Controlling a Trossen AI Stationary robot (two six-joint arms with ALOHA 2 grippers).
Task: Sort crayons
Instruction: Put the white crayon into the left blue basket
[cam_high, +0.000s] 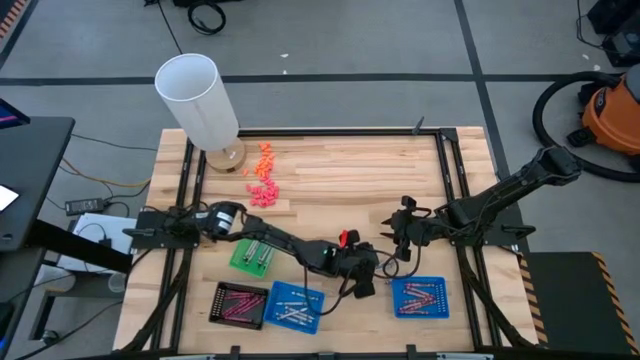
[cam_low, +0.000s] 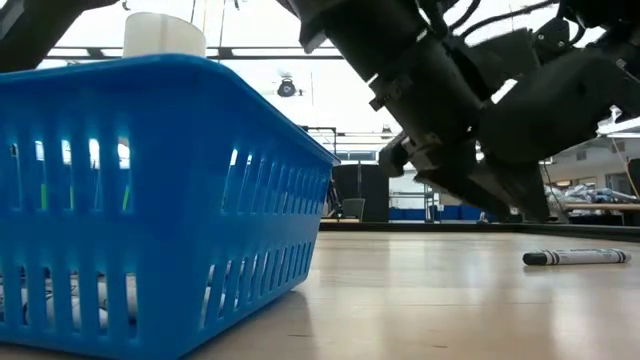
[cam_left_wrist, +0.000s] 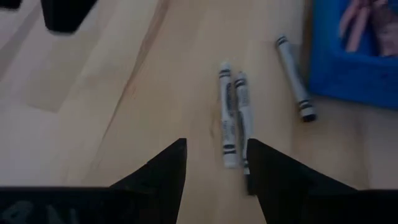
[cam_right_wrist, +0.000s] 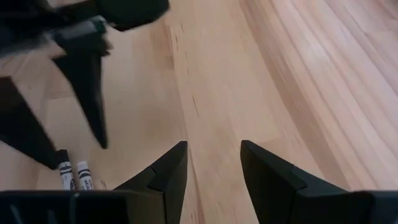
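Grey floor surrounds the wooden bench (cam_high: 350, 165), with an orange vacuum (cam_high: 612, 112) off to one side. On the bench stand a tall white cylinder (cam_high: 198, 97) near the far left corner, a scatter of orange and pink bits (cam_high: 263, 180) beside it, and 4 small trays along the near edge: a green tray (cam_high: 252, 256), a dark tray (cam_high: 240, 305) and a blue tray (cam_high: 297, 306) on the left, and another blue tray (cam_high: 419, 297) on the right, all 4 holding crayons.

The left gripper (cam_left_wrist: 214, 163) reaches low over the bench between the 2 blue trays. Its jaws are parted and hold nothing, poised over a pair of silvery-grey crayons (cam_left_wrist: 232, 118) lying side by side on the wood. A third grey crayon (cam_left_wrist: 296, 78) lies just beside the blue tray's wall, and pinkish crayons (cam_left_wrist: 360, 22) rest inside that tray.

The right gripper (cam_right_wrist: 213, 163) hovers near the bench centre, apart from the left gripper, its jaws released and empty over bare wood. Its wrist camera shows the left arm's dark fingers (cam_right_wrist: 90, 93) and the ends of the 2 grey crayons. From table height, a blue basket wall (cam_low: 150, 200) fills the left and 1 grey crayon (cam_low: 576, 257) lies flat on the wood.
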